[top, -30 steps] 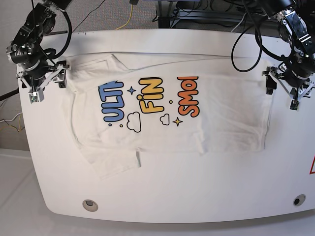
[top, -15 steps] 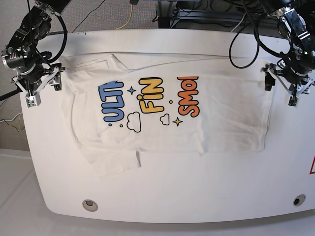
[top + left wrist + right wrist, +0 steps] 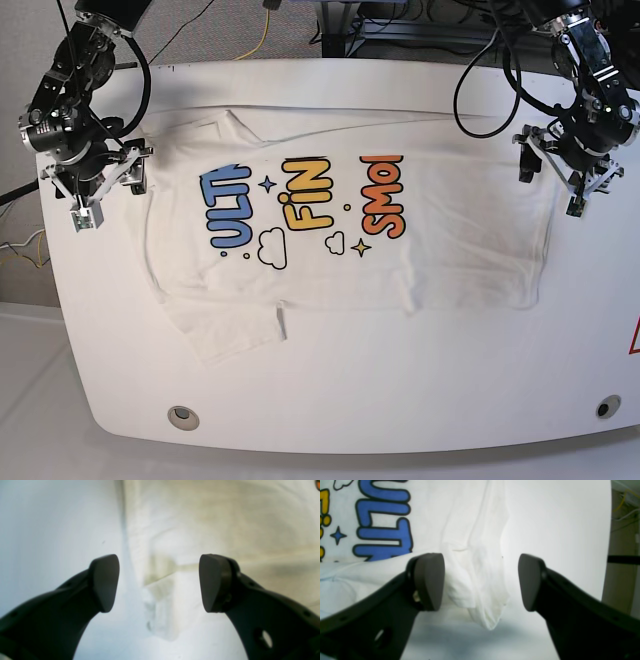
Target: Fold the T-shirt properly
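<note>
The T-shirt (image 3: pixel 340 240) lies spread on the white table (image 3: pixel 330 390), print side up, its far edge already turned over so the lettering is cut off along the top; one sleeve sticks out at the near side. The left tool (image 3: pixel 556 175) hangs over the hem end and the right tool (image 3: pixel 104 187) over the collar end, both with jaws spread wide and nothing between them. This placement looks chosen so that each arm can take one end of the same long edge for the next fold. In the wrist views the cloth is thin, soft cotton, limp and creased, with a bunched corner under each tool. The fingertips (image 3: pixel 106 582) are dark, smooth, rounded pads. The table is hard, glossy and round-cornered.
</note>
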